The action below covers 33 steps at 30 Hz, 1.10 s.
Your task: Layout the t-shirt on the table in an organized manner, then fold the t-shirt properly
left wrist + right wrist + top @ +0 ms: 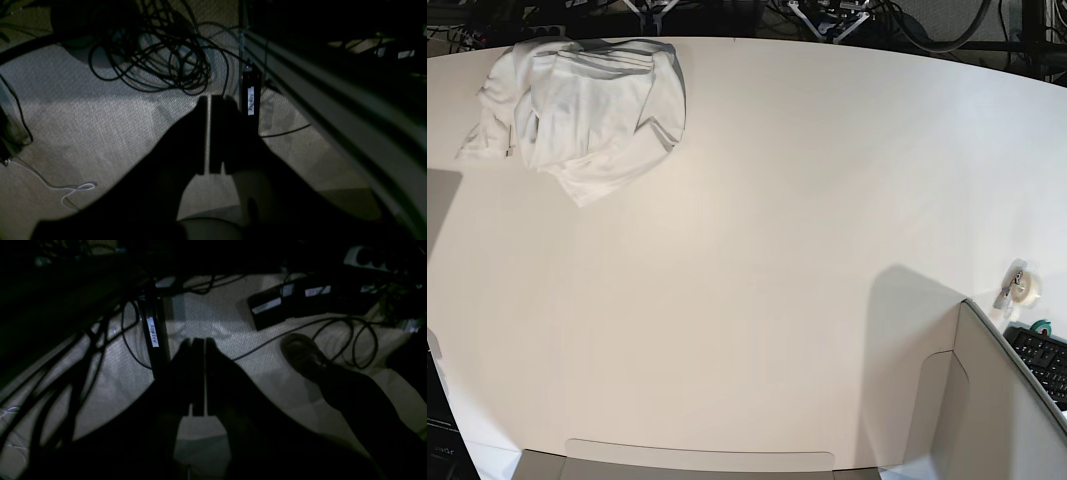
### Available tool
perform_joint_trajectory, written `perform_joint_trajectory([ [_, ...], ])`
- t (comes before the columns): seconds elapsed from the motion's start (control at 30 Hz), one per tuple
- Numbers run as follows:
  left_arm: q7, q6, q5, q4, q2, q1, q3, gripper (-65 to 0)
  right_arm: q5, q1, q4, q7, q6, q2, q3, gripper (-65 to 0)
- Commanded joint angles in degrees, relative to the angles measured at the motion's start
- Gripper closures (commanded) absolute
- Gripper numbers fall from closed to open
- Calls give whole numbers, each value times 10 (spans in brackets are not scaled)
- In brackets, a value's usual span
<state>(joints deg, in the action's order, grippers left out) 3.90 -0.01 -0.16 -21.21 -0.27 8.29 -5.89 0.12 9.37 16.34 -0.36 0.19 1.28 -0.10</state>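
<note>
Left fingers [207,133]: closed, with only a thin slit of light between them, holding nothing. They hang below the tabletop's level, pointing at carpeted floor [100,126] strewn with coiled cables [156,60]; you may read this as a parked pose that keeps the arm clear of the work surface.

Right fingers [198,373]: likewise closed and empty, hanging over the same floor beside labelled black power bricks [287,301] and a dark shoe [302,351].

In the base view you see neither arm over the tabletop [757,250].

T-shirt [587,100]: a crumpled white heap at the far corner on that view's left, the right arm's side, lying wholly on the tabletop. Its printed front is not visible, so you cannot tell which face is up.

Judgement: the layout step has not begun; the broad bare surface at centre is probably where you will spread the garment. A tape roll [1024,287] sits well apart near the opposite edge.
</note>
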Motion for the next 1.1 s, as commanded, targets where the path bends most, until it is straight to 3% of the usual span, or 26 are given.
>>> perform_joint_trajectory([
  [0.0, -3, 0, 1, -18, 1, 10, 0, -3, 1, 7, 14, 5, 0, -1, 0, 0],
  [0.33, 58, 0, 1, -173, 1, 102, 0, -3, 3, 92, 119, 5, 0, -9, 0, 0],
  [0.8, 63, -1, 0, -401, -2, 258, -2, -3, 0, 229, 315, 5, 0, -19, -1, 0],
  [1.07, 84, -1, 0, -534, -4, 345, -3, -3, 0, 309, 434, 5, -2, -51, 0, 0],
])
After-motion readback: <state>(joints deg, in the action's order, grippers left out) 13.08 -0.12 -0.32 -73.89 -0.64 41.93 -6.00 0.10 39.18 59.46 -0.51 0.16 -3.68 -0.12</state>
